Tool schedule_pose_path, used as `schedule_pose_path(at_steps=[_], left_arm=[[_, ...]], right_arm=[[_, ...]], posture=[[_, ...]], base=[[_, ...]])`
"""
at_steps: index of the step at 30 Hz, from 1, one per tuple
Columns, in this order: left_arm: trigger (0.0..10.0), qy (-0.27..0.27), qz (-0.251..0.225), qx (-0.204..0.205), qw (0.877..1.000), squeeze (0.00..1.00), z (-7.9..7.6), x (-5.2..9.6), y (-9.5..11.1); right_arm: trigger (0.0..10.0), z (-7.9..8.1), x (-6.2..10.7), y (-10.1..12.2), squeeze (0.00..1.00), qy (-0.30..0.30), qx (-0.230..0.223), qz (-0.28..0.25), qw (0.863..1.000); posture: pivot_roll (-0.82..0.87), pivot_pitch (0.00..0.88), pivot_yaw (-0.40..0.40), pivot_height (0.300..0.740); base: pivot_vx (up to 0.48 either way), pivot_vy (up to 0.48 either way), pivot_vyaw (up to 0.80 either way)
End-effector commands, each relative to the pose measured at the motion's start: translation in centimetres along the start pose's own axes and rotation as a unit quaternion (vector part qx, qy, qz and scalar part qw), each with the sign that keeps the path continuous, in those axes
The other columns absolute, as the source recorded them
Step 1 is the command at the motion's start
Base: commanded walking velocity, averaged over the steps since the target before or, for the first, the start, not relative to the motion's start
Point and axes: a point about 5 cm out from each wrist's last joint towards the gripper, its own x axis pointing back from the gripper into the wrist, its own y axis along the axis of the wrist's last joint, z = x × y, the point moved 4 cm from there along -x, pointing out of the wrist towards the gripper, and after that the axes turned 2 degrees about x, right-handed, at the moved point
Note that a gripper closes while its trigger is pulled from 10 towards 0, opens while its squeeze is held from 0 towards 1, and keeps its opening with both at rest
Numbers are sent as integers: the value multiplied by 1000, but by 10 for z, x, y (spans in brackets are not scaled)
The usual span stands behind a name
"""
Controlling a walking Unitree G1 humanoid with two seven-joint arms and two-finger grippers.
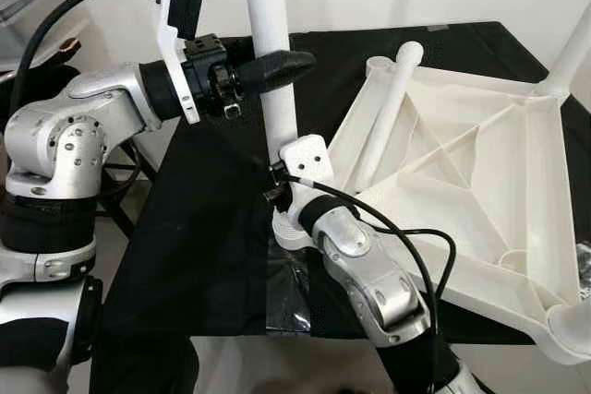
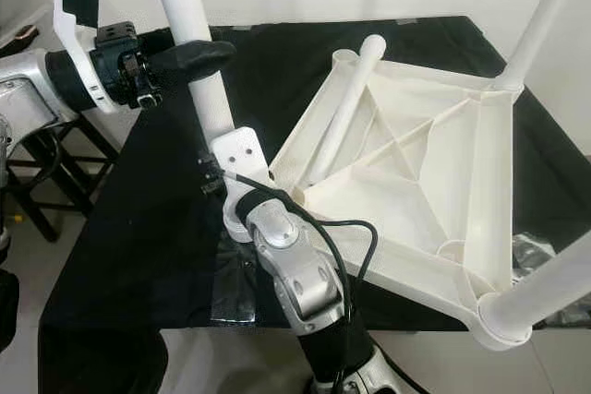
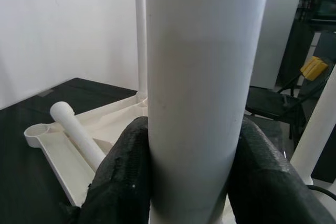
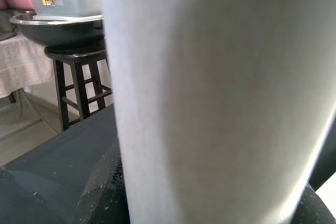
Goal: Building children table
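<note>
Both tools, left; right, clamp upright white leg.

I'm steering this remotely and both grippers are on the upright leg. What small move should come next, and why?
Probably turn the upright white leg with the right gripper to screw it into the corner socket of the upturned tabletop. The left gripper clamps it high and the right gripper low, just above that corner. Two legs already stand in other corners, and a loose leg lies across the underside, waiting.
</note>
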Motion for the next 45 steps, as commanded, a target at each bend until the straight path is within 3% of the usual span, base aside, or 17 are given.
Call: schedule_pose_path(at_steps=[1,7,8,11,13,14,15,18,20,21,22,25,29,36,37,38,45], left_arm=[[0,-31,7,14,999,0,-9,-4,-2],[0,-46,11,15,999,0,-15,-5,-4],[0,-47,11,15,999,0,-15,-6,-3],[0,-48,11,15,999,0,-14,-6,-3],[0,-49,11,16,999,0,-14,-7,-2],[0,-49,11,16,999,0,-14,-7,-2],[0,-49,11,16,999,0,-14,-6,-3],[0,-49,11,16,999,0,-14,-6,-3],[0,-50,12,17,999,0,-14,-6,-3],[0,-50,12,14,999,0,-14,-6,-4],[0,-50,12,14,999,0,-14,-6,-4],[0,-49,15,9,999,0,-14,-7,-5],[0,-49,15,8,999,0,-16,-7,-5],[0,-52,16,9,998,0,-17,-7,-5],[0,-53,17,8,998,0,-18,-7,-5],[0,-54,17,8,998,0,-19,-7,-5],[0,-57,15,6,998,0,-20,-8,-3]], right_arm=[[10000,-1,-2,-12,0,3,17,24,1000],[10000,-7,-5,-7,0,6,10,15,1000],[10000,-8,-6,-3,1000,20,-2,4,1000],[10000,-7,-8,6,1000,52,-23,-23,998],[10000,-9,-7,31,1000,151,-29,-89,984],[10000,-9,-7,31,1000,151,-29,-89,984],[10000,-12,-5,39,1000,195,-18,-106,975],[10000,-12,-5,39,1000,195,-18,-106,975],[10000,-14,-3,42,1000,230,-1,-110,967],[10000,-26,-2,39,0,287,50,-94,952],[10000,-26,-2,39,0,287,50,-94,952],[10000,-55,2,36,0,385,105,-47,916],[10000,-62,1,42,0,406,98,-45,908],[10000,-68,-7,46,0,408,96,-45,907],[4078,-69,-9,45,0,414,89,-44,905],[0,-68,-9,44,0,426,78,-45,900],[0,-64,-7,42,0,443,59,-50,893]], posture=[[-16,84,43,740],[-15,80,43,740],[-12,79,44,740],[-9,78,45,740],[-3,76,50,740],[-3,76,50,740],[1,71,55,740],[1,71,55,740],[1,70,57,740],[22,67,60,740],[22,67,60,740],[28,64,56,740],[37,68,53,740],[40,67,54,740],[41,68,52,740],[43,69,50,740],[42,70,52,740]], base=[[0,0,0],[0,0,0],[0,0,0],[0,0,0],[0,0,0],[0,0,0],[0,0,0],[0,0,0],[0,0,0],[0,0,0],[0,0,0],[0,0,0],[0,0,0],[0,0,0],[0,0,0],[0,0,0],[0,0,0]])
